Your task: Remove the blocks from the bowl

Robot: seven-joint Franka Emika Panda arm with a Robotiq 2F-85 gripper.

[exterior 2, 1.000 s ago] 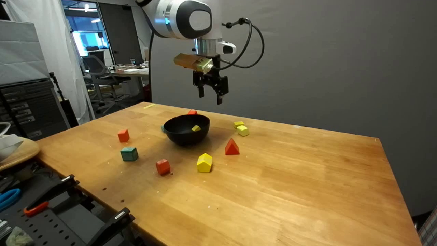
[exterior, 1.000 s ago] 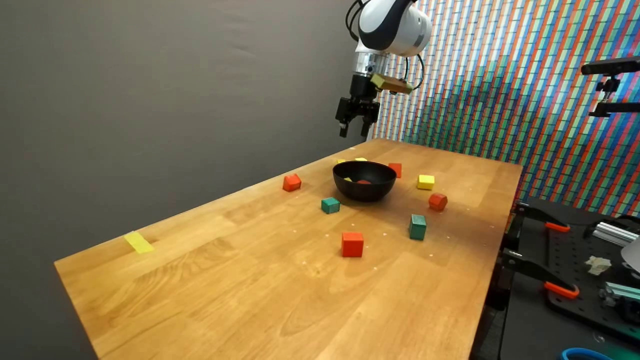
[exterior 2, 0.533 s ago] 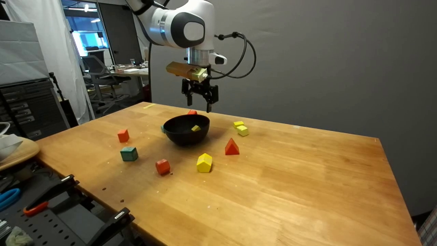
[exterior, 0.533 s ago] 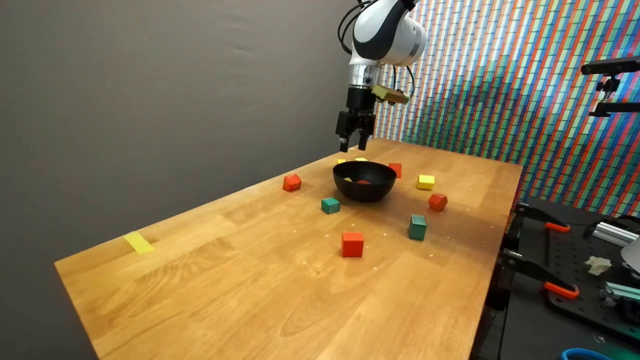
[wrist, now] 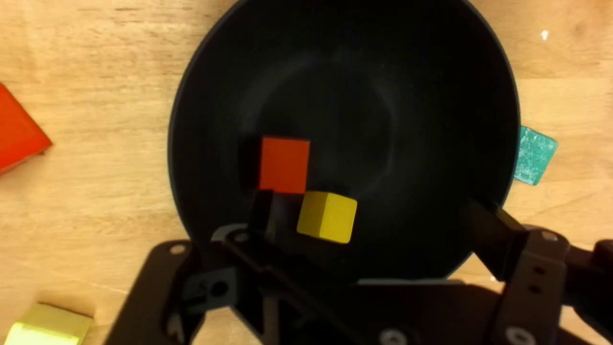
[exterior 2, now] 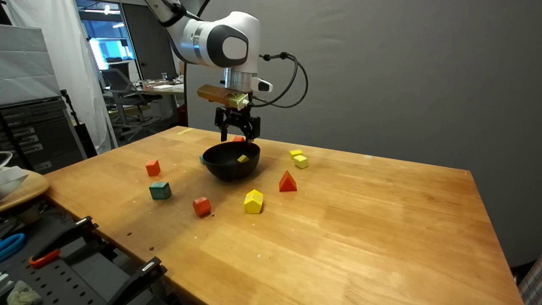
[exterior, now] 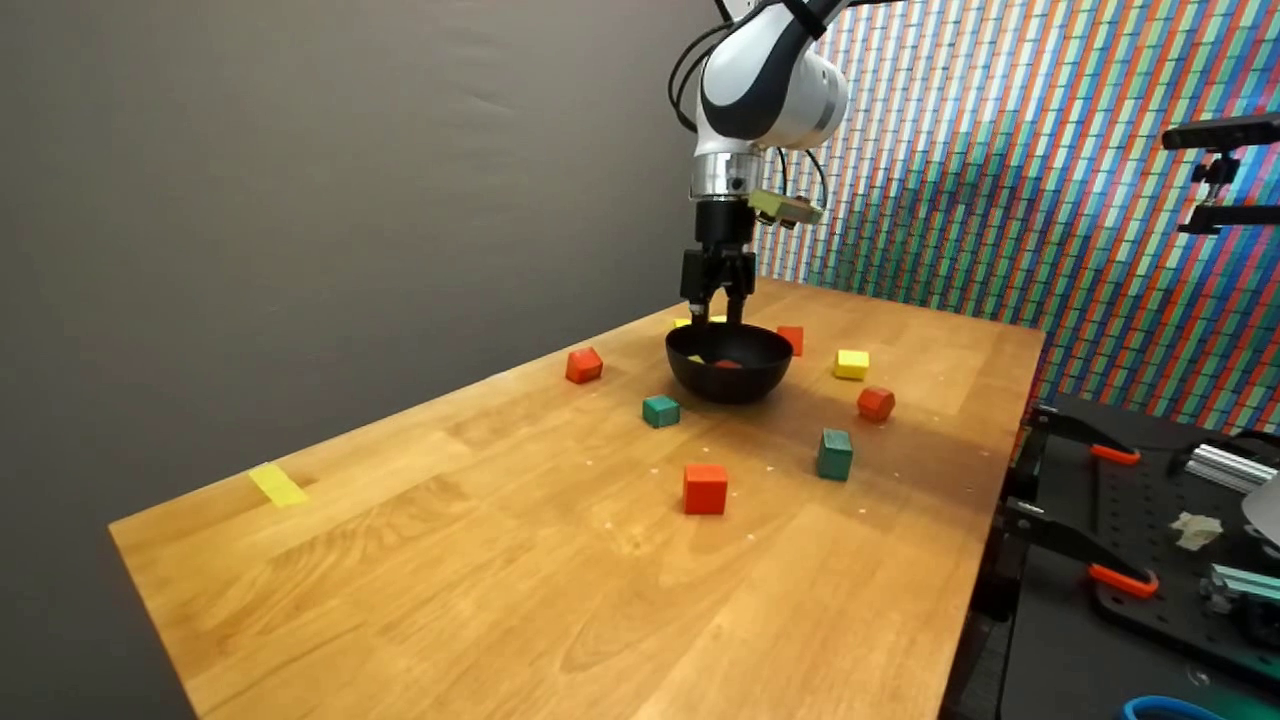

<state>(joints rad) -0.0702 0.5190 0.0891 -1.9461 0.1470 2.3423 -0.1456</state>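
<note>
The black bowl (wrist: pixel 335 110) stands upright on the table and shows in both exterior views. Inside it, the wrist view has a red block (wrist: pixel 285 165) touching or nearly touching a yellow block (wrist: pixel 328 218). My gripper (exterior 2: pixel 236 139) points down just above the bowl, its fingertips close to rim height. In the wrist view the gripper (wrist: pixel 373 215) is open, with the yellow block lying below the gap, nearer the left finger. Nothing is held. How far the tips reach into the bowl I cannot tell.
Around the bowl lie several loose blocks, among them a green block (exterior: pixel 661 411), a red cube (exterior: pixel 705 490), a red triangular block (exterior 2: pixel 288 183) and a yellow block (exterior 2: pixel 253 201). A flat yellow tape strip (exterior: pixel 278 485) marks the table's edge near the grey wall.
My gripper has come down and shifted sideways from beside the bowl to just over it. Its jaws have stayed open. Bowl and blocks have not moved.
</note>
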